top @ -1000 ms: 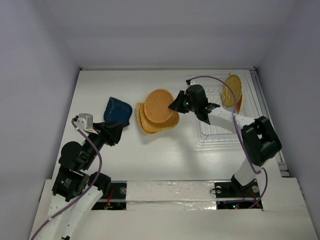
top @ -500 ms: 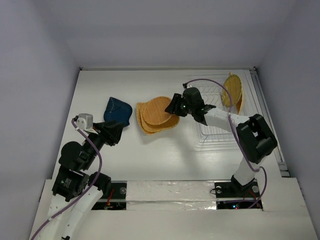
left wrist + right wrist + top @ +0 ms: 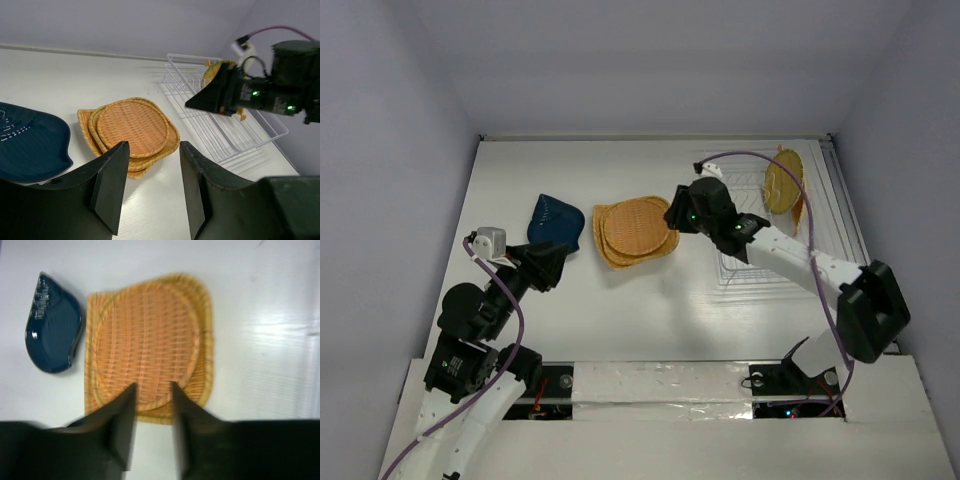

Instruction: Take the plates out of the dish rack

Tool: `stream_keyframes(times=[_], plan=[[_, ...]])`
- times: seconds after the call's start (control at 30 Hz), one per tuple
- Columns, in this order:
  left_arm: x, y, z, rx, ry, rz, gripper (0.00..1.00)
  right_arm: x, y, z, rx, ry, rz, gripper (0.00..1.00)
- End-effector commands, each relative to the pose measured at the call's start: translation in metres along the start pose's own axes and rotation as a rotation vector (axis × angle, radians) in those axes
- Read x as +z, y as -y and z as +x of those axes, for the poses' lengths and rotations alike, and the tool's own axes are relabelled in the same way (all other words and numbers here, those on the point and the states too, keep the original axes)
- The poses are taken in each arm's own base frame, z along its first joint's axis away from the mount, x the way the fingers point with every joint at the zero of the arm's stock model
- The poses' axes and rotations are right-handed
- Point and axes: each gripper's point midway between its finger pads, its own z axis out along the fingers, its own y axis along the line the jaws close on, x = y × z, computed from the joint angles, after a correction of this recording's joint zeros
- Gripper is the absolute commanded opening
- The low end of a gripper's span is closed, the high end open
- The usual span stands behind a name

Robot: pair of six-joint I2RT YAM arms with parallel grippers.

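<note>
Three orange woven plates [image 3: 636, 230] lie stacked mid-table, also in the left wrist view [image 3: 131, 127] and the right wrist view [image 3: 150, 340]. The dark blue plate [image 3: 556, 220] lies flat to their left. The dish rack [image 3: 760, 270] stands at the right and holds an upright yellow-green plate [image 3: 782, 183] with an orange edge behind it. My right gripper [image 3: 675, 212] is open and empty just above the stack's right edge; its jaws [image 3: 152, 390] frame the top plate. My left gripper [image 3: 545, 262] is open and empty, near the blue plate [image 3: 27, 145].
The rack [image 3: 225, 125] sits close to the table's right edge. Grey walls enclose the table at the back and sides. My right arm [image 3: 260, 92] reaches from the rack side towards the stack.
My right gripper lowered the tilted orange plate flat onto the stack, let go of it, and drew back slightly to the right. The left arm has not moved.
</note>
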Motion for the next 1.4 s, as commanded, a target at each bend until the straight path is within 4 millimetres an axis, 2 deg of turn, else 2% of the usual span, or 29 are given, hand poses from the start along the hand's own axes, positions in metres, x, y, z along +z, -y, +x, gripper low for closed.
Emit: stream_keyframes(times=[0.0,0.03,0.07,0.1,0.17,0.2,0.3,0.33,0.4,0.47,0.53,0.57,0.7,0.77,0.87,0.9,1.03,1.07,1.37], plan=[[0.001,0.006,-0.009,0.011,0.042,0.032,0.42,-0.041,0.016,-0.066,-0.028,0.223,0.130,0.31],[0.001,0.006,-0.009,0.009,0.042,0.032,0.42,-0.041,0.024,-0.066,-0.044,0.215,0.153,0.23],[0.001,0.006,-0.009,0.009,0.043,0.034,0.42,-0.061,0.039,-0.092,-0.029,0.286,0.192,0.06],[0.000,0.006,-0.009,0.010,0.046,0.035,0.42,-0.067,0.049,-0.100,-0.020,0.305,0.213,0.00],[-0.001,0.007,-0.010,0.011,0.049,0.038,0.41,-0.082,0.076,-0.118,-0.015,0.348,0.268,0.00],[-0.001,0.007,-0.011,0.012,0.052,0.039,0.41,-0.095,0.109,-0.133,0.022,0.386,0.337,0.00],[-0.003,0.008,-0.012,0.013,0.061,0.045,0.36,-0.114,0.158,-0.154,0.040,0.419,0.458,0.00],[-0.004,0.008,-0.013,0.014,0.065,0.043,0.34,-0.123,0.181,-0.157,0.051,0.410,0.527,0.03],[-0.006,0.010,-0.014,0.012,0.071,0.051,0.31,-0.138,0.199,-0.171,0.041,0.433,0.620,0.34],[-0.007,0.010,-0.016,0.012,0.076,0.050,0.26,-0.139,0.223,-0.178,0.026,0.419,0.699,0.66],[-0.009,0.011,-0.017,0.012,0.081,0.055,0.21,-0.133,0.246,-0.183,0.039,0.384,0.758,0.68],[-0.009,0.011,-0.017,0.013,0.084,0.055,0.17,-0.128,0.251,-0.182,0.034,0.364,0.754,0.68],[-0.012,0.013,-0.019,0.011,0.094,0.062,0.16,-0.111,0.274,-0.189,0.051,0.334,0.754,0.65],[-0.014,0.015,-0.019,0.013,0.097,0.073,0.22,-0.099,0.284,-0.190,0.055,0.299,0.769,0.60],[-0.015,0.015,-0.020,0.010,0.102,0.069,0.31,-0.094,0.294,-0.192,0.049,0.271,0.803,0.59],[-0.015,0.015,-0.021,0.010,0.106,0.070,0.32,-0.087,0.296,-0.190,0.043,0.254,0.798,0.58],[-0.017,0.017,-0.022,0.012,0.109,0.080,0.35,-0.078,0.308,-0.183,0.031,0.210,0.821,0.52],[-0.017,0.017,-0.022,0.011,0.109,0.080,0.36,-0.078,0.310,-0.183,0.027,0.206,0.833,0.48],[-0.017,0.017,-0.022,0.013,0.108,0.081,0.38,-0.074,0.318,-0.172,0.000,0.167,0.857,0.34]])
